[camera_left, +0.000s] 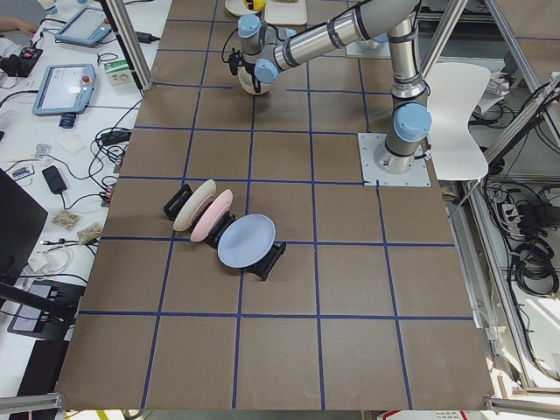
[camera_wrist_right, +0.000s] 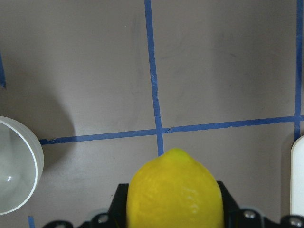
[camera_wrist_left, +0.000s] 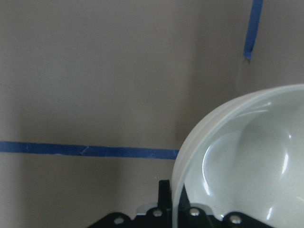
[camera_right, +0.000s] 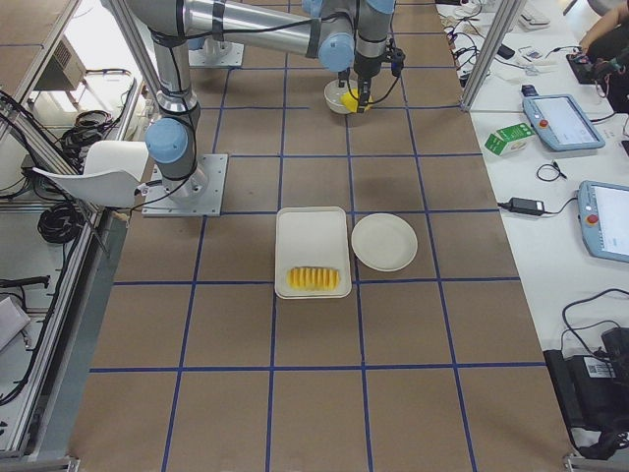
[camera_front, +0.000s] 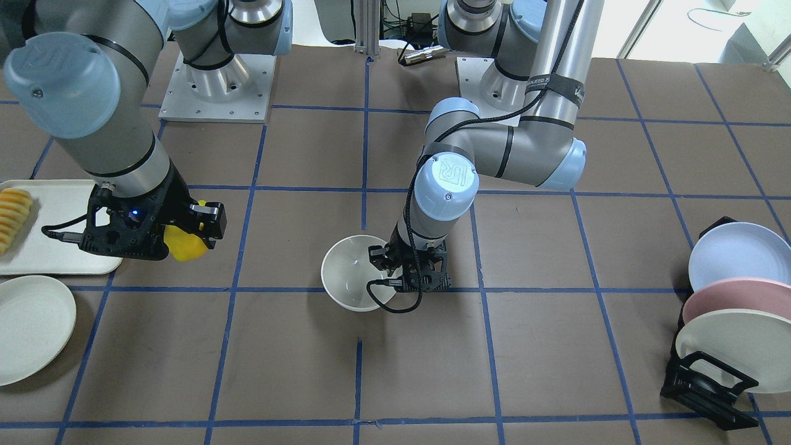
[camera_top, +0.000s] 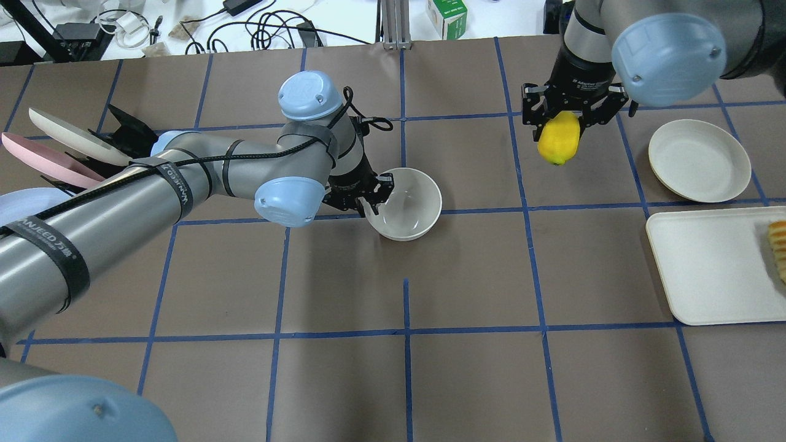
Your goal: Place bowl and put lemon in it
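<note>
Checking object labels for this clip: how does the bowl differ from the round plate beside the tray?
The bowl is deep and glossy inside; the plate is flat and shallow. The bowl's rim sits in the left gripper; the plate lies untouched. Both are round and off-white.

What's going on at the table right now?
The left gripper is clamped on the rim of the bowl, which is near the middle of the table. I cannot tell whether the bowl is fully set down. The right gripper holds the lemon in the air, off to one side of the bowl and not yet over it. The bowl is empty.
</note>
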You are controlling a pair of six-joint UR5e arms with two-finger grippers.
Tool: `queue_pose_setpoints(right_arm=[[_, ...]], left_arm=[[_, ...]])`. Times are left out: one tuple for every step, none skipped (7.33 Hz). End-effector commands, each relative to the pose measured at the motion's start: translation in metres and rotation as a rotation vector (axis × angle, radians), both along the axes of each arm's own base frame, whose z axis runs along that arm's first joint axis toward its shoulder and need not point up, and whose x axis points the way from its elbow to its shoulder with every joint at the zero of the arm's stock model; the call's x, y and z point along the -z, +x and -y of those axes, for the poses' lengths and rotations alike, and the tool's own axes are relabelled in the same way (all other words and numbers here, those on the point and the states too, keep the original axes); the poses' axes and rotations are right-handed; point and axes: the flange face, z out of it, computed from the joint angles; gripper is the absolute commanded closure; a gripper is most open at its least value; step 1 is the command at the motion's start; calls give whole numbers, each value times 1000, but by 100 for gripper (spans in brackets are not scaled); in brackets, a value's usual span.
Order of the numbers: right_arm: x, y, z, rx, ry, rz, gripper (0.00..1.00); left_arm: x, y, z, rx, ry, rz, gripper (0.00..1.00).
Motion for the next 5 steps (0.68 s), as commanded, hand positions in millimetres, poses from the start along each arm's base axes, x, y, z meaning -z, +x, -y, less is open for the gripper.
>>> queue_pose_setpoints(right_arm=[[-1,0,0,2,-1,4,79],[-2,2,0,2,-7,10,79],[-3,5,3,8,-13,9,79],[7,28,8,34,-26,10,79],[20,69,6,17,-38,11,79]], left_arm=[[-17,6,9,4,-31,1,0],[-41,22,20,-21,-60,17,0],[-71,30,32,-35,-81,22,0],[-102,49,44,-14,-61,60,0],[-140,74,53,45,-68,105,0]])
